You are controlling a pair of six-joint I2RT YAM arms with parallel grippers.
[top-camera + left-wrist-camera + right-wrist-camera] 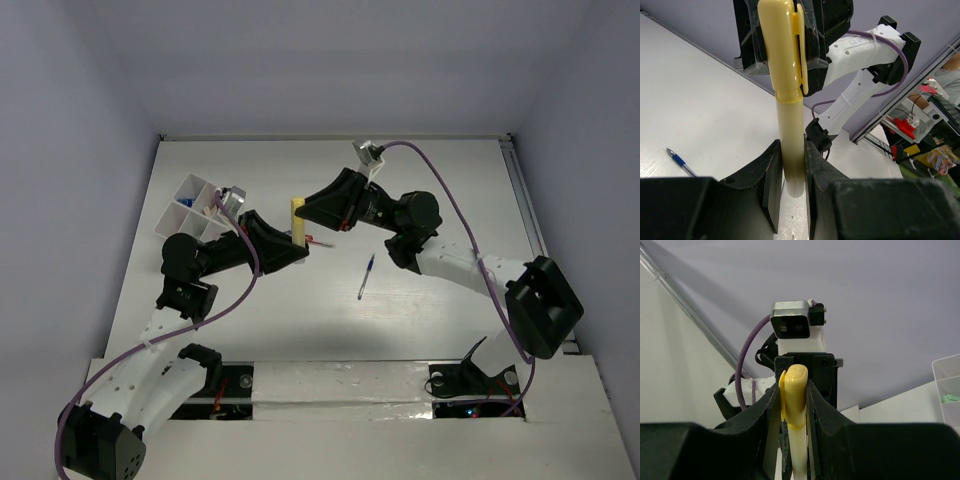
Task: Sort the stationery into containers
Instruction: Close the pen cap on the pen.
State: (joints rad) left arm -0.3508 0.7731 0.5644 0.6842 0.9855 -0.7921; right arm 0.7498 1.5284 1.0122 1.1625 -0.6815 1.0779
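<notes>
Standing upright between both claws, the pale yellow-green plastic marker (297, 220) is clamped at its barrel by the left gripper (792, 152) and at its cap by the right gripper (792, 390), probably a handover toward the white compartmented organiser box (186, 190).

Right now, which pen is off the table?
The pale yellow marker, gripped by the left hand and right hand; the blue pen lies on the table.
</notes>
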